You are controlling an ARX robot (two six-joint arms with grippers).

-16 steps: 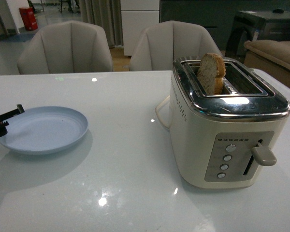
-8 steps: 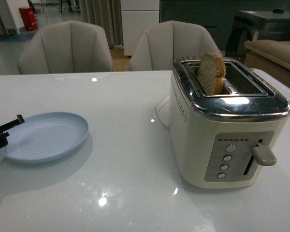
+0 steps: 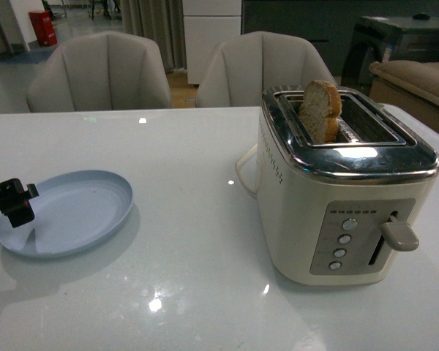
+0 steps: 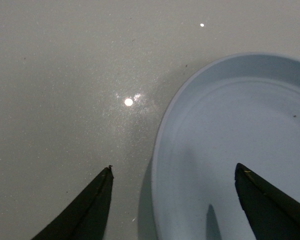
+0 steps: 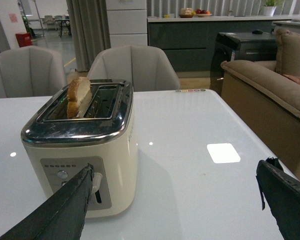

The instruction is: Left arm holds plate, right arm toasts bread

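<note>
The pale blue plate (image 3: 64, 210) lies flat on the white table at the left. My left gripper (image 3: 14, 201) is open at the plate's left rim; in the left wrist view one finger hangs over the plate (image 4: 230, 150) and the other over bare table, with the rim between them, not clamped. The bread (image 3: 320, 110) stands upright in the left slot of the cream toaster (image 3: 344, 190), sticking out of the top. In the right wrist view the bread (image 5: 79, 96) and toaster (image 5: 82, 150) show; my right gripper (image 5: 175, 180) is open and empty, apart from the toaster.
The toaster's lever (image 3: 399, 235) is up on its front panel. Two grey chairs (image 3: 99, 73) stand behind the table. A brown sofa (image 5: 270, 95) is beyond the table's right edge. The white table (image 3: 190, 278) lies between plate and toaster.
The plate has come down flat onto the table. My left gripper has let go of the rim and turned, moving slightly right and down.
</note>
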